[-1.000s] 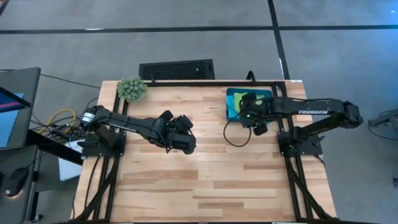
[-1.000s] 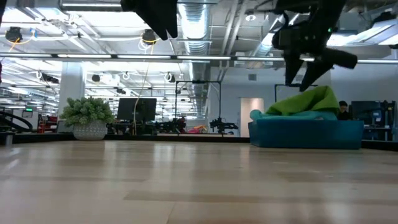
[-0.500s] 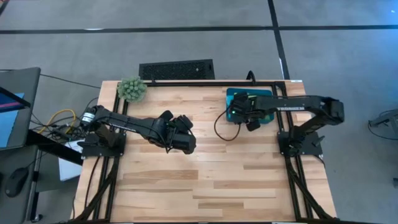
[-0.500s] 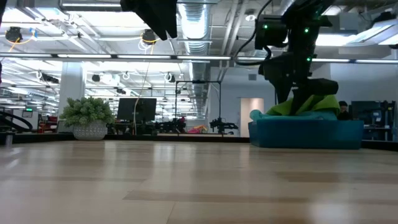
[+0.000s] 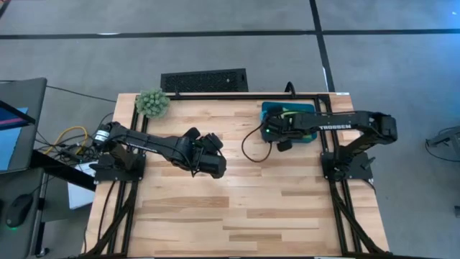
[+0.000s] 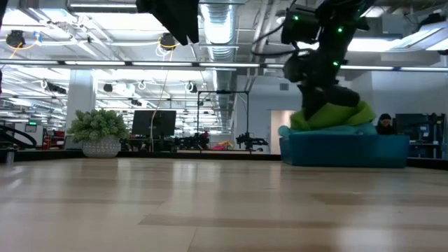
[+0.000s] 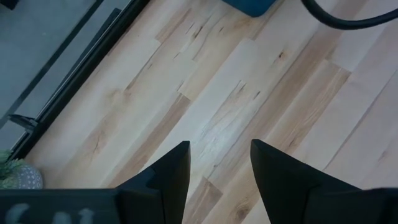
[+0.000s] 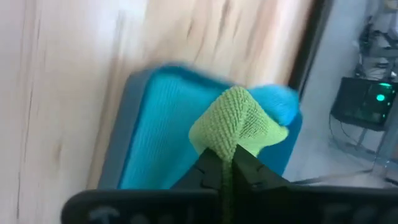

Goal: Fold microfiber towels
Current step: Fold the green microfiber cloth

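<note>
A lime green microfiber towel [image 8: 239, 127] lies with a light blue towel in a blue bin at the table's far right; in the low view the green towel [image 6: 339, 115] bulges above the bin. My right gripper [image 8: 229, 169] is down on the towels, shut on the green towel. My left gripper [image 7: 219, 168] hangs open above bare wood left of the table's middle [image 5: 214, 162], holding nothing. My right gripper pinches a raised fold of the green towel [image 8: 231, 144] between its two fingers. The fingers come slanting down from the table's right side. The cloth stands up in a peak above the fingertips, and the rest of it lies on the blue towel [image 8: 161, 124] beneath.
A fuzzy green plant ball [image 5: 152, 103] in a pot stands at the far left corner. A black grille [image 5: 204, 79] lies beyond the far edge. A black cable [image 5: 251, 144] loops beside the right arm. Bare wood [image 5: 251, 208] fills the table's middle and near half.
My right gripper has sunk and gone toward the table's left onto the towels in the bin, then shut on the green towel, bunching it into a peak. My left arm has kept still.
</note>
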Robot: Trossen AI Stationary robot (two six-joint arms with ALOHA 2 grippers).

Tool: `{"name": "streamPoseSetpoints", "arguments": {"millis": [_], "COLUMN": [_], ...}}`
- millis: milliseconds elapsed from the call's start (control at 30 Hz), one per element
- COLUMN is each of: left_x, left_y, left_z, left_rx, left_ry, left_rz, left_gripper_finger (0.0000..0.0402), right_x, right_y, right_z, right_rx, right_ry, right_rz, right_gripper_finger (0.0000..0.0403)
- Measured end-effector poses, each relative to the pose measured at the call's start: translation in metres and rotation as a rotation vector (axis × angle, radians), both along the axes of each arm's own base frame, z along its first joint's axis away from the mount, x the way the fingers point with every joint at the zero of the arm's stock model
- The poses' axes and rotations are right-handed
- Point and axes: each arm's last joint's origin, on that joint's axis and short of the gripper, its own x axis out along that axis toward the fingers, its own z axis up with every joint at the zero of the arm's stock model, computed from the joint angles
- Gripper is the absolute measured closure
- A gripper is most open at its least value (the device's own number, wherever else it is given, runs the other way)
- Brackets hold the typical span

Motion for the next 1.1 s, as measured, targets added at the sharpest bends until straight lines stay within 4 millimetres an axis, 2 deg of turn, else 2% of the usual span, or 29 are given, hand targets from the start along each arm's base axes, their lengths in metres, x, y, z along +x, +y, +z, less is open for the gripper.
{"name": "streamPoseSetpoints", "arguments": {"millis": [167,267,433,600,767,933,1100], "left_x": [0.0,0.0,0.0,0.0,0.0,0.0,0.0], "left_y": [0.0,0.0,0.0,0.0,0.0,0.002,0.003], "left_z": [0.0,0.0,0.0,0.0,0.0,0.0,0.0], "left_rx": [-0.001,-0.008,-0.011,-0.024,-0.025,-0.026,-0.026], "left_ry": [0.0,0.001,-0.001,0.002,0.002,0.003,0.003], "left_rz": [0.0,-0.001,0.002,0.0,0.002,0.005,0.009], "left_gripper_finger": [0.0239,0.0239,0.0239,0.0239,0.0239,0.0239,0.0239], "right_x": [0.012,0.019,0.02,0.017,0.013,0.013,0.013], "right_y": [-0.003,-0.009,-0.019,-0.02,-0.018,-0.013,-0.005], "right_z": [0.002,-0.001,-0.014,-0.014,-0.011,-0.009,-0.006], "right_rx": [0.082,0.129,0.125,0.057,0.044,-0.007,-0.138], "right_ry": [-0.199,-0.271,-0.213,-0.155,-0.136,-0.127,-0.061], "right_rz": [-0.075,-0.124,-0.142,-0.144,-0.146,-0.141,-0.106], "right_gripper_finger": [0.0394,0.0389,0.0385,0.0375,0.0342,0.0293,0.0235]}}
